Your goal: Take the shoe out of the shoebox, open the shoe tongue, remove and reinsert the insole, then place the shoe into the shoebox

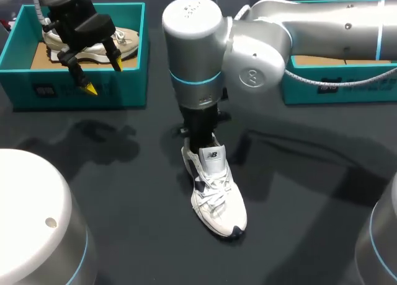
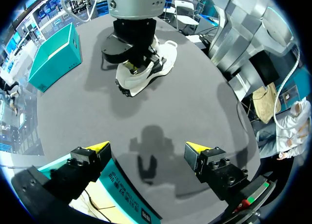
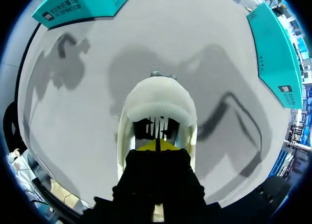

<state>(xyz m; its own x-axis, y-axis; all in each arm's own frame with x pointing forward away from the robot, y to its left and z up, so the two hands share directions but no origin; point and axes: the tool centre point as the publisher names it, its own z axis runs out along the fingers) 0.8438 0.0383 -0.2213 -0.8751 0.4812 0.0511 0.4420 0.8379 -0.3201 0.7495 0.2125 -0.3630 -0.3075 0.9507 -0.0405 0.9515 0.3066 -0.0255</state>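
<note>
At surface centre, white sneaker (image 1: pixel 217 198) lay outside shoebox (image 1: pixel 130 87); right gripper (image 3: pixel 157 145) fingers, tips together, sat inside its mouth: likely insole step. Left gripper (image 2: pixel 146 147) fingers wide, empty. Next: lift insole out.

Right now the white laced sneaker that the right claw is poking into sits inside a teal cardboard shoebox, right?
Not quite. The white laced sneaker stands on the dark table, outside the left teal shoebox and the right teal shoebox, as the head view shows. The right claw does reach into it.
</note>
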